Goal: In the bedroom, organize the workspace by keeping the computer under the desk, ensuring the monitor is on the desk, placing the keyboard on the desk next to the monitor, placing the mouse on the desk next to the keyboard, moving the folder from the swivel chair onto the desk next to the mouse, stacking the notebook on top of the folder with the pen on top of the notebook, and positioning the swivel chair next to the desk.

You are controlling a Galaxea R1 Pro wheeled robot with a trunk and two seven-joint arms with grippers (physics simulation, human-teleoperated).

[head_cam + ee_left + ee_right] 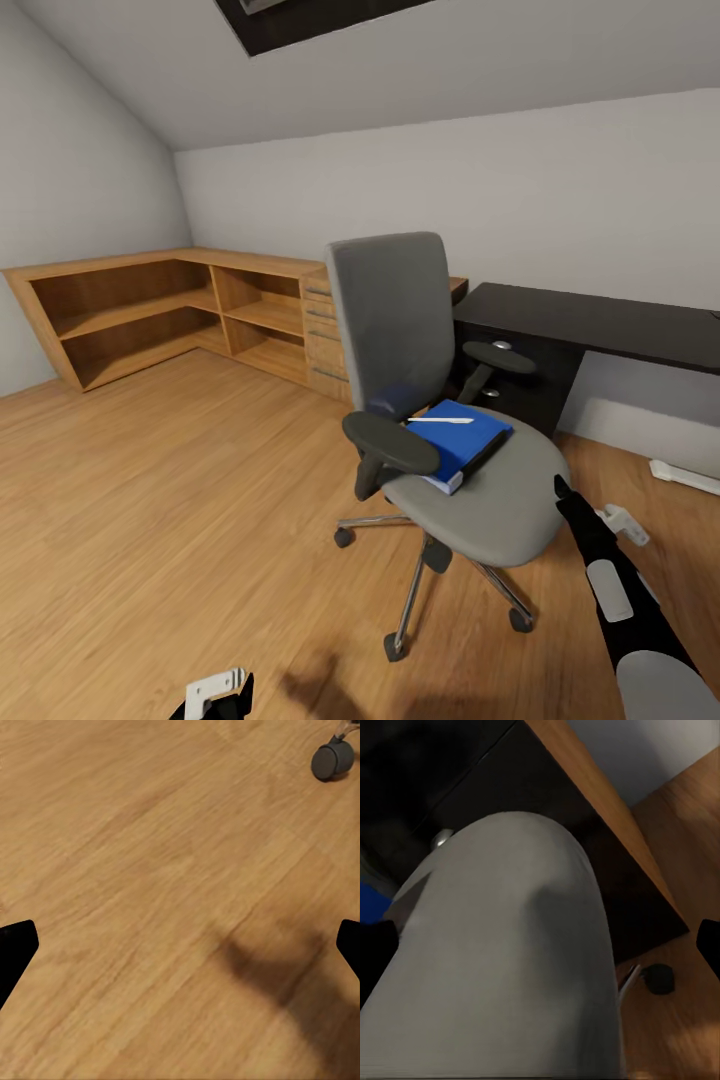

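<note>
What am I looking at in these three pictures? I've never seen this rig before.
A simulated two-armed wheeled robot in a bedroom. The head view looks down over its arms: a grey swivel chair carries a blue folder with a white pen on top, beside the black desk. Each wrist view looks along one gripper's fingers: the left gripper faces bare wooden floor; the right gripper is close to the chair's seat. Both are open and hold nothing.

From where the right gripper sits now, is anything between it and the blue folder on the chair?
Nothing visible blocks it. The right gripper is at the seat's front-right edge of the swivel chair, and only bare grey cushion lies between it and the folder. The pen rests on top of the folder, and one armrest flanks its far side.
</note>
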